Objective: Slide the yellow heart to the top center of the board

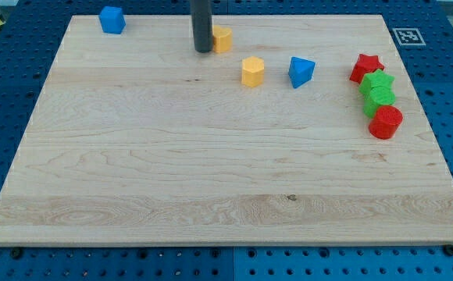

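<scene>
The yellow heart [222, 38] lies near the view's top centre of the wooden board [133, 172], partly hidden by my rod. My tip [202, 50] stands right against the heart's left side, touching it or nearly so. A yellow hexagon block [252, 71] lies a little below and to the right of the heart.
A blue cube [112, 19] sits at the top left. A blue triangular block [301, 71] lies right of the yellow hexagon. At the right edge, a red star [366, 67], two green blocks [378, 81] [380, 98] and a red cylinder [385, 122] form a tight column.
</scene>
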Motion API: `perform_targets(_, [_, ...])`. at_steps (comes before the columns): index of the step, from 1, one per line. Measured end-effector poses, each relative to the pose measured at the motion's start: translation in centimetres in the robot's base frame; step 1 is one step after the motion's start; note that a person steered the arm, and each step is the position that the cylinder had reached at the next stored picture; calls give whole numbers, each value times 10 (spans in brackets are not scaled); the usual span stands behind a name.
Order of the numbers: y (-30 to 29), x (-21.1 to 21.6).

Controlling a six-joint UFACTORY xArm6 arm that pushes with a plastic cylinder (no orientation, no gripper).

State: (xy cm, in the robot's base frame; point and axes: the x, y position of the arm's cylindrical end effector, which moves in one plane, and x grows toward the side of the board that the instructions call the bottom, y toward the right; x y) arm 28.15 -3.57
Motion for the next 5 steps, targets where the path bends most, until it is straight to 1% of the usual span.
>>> perform_targets(1, [20,-3])
perform_targets(3, [26,-26])
perform_targets(4, [23,-27])
perform_targets(5, [20,-18])
